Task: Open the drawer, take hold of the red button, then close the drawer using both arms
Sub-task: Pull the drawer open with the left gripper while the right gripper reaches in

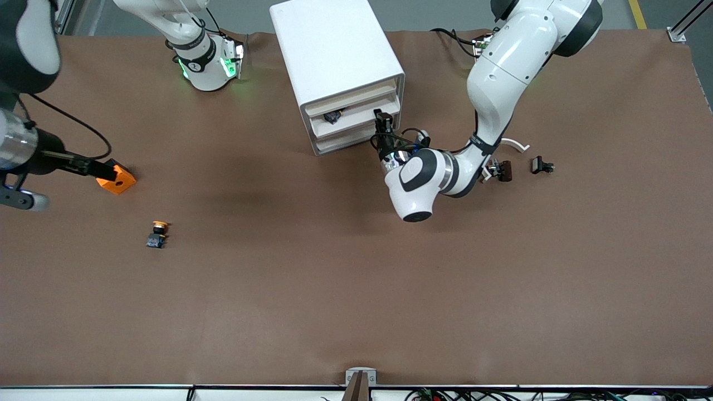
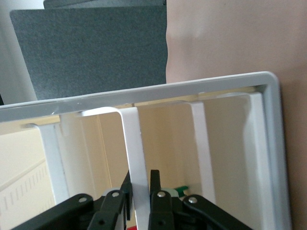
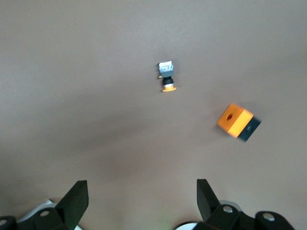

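The white cabinet (image 1: 334,50) stands on the table, close to the robots' bases. One drawer (image 1: 356,114) is pulled out a little, and a small dark button (image 1: 333,117) lies in it. My left gripper (image 1: 381,120) is in front of the cabinet, shut on that drawer's white handle strip (image 2: 132,143). In the left wrist view the gripper (image 2: 140,189) has a black finger (image 2: 154,184) on each side of the strip. My right gripper (image 1: 238,55) hangs over the table, toward the right arm's end. It (image 3: 141,196) is open and empty.
A yellow-capped button (image 1: 158,234) (image 3: 167,76) and an orange cube (image 1: 117,178) (image 3: 235,120) lie toward the right arm's end. Nothing touches the cube. Small black parts (image 1: 504,170) (image 1: 541,165) and a white curved piece (image 1: 515,143) lie toward the left arm's end.
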`<state>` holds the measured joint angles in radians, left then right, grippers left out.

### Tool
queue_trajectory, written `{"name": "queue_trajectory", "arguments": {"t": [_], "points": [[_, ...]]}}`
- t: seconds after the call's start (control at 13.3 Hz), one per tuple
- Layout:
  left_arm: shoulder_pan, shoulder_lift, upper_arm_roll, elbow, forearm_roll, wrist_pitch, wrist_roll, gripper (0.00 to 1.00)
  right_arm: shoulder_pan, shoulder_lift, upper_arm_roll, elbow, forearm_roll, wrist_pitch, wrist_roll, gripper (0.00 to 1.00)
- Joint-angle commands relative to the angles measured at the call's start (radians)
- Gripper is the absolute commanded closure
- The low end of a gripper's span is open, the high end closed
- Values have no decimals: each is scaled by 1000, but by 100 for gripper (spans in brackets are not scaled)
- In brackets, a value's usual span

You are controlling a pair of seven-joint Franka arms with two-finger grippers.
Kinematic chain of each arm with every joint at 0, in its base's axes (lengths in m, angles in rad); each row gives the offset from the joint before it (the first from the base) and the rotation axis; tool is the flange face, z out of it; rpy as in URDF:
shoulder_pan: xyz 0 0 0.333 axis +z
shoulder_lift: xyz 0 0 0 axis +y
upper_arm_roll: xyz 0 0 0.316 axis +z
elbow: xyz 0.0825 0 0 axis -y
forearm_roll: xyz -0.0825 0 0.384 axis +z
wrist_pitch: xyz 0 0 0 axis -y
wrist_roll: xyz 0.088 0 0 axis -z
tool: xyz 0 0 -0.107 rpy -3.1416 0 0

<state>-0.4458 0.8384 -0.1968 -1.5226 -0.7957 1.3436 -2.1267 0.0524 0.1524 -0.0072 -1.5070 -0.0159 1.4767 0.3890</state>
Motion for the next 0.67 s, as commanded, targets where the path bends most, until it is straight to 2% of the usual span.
{"name": "queue_trajectory", "arguments": {"t": [0.0, 0.15, 0.3, 0.45, 0.6], "points": [[12, 16, 54, 48, -7, -4, 18, 90, 33, 9, -2, 22, 29, -18, 138, 0], [36, 27, 60, 94, 1, -4, 17, 90, 87, 7, -2, 19, 89, -6, 296, 0], [74, 41, 63, 152, 7, -4, 1, 89, 188, 9, -2, 19, 116, 42, 456, 0], [85, 38, 102, 189, 6, -4, -3, 89, 283, 15, -3, 11, 171, 106, 585, 0], [82, 39, 147, 209, 6, -4, -4, 89, 404, 25, -4, -5, 175, 164, 707, 0]]}}
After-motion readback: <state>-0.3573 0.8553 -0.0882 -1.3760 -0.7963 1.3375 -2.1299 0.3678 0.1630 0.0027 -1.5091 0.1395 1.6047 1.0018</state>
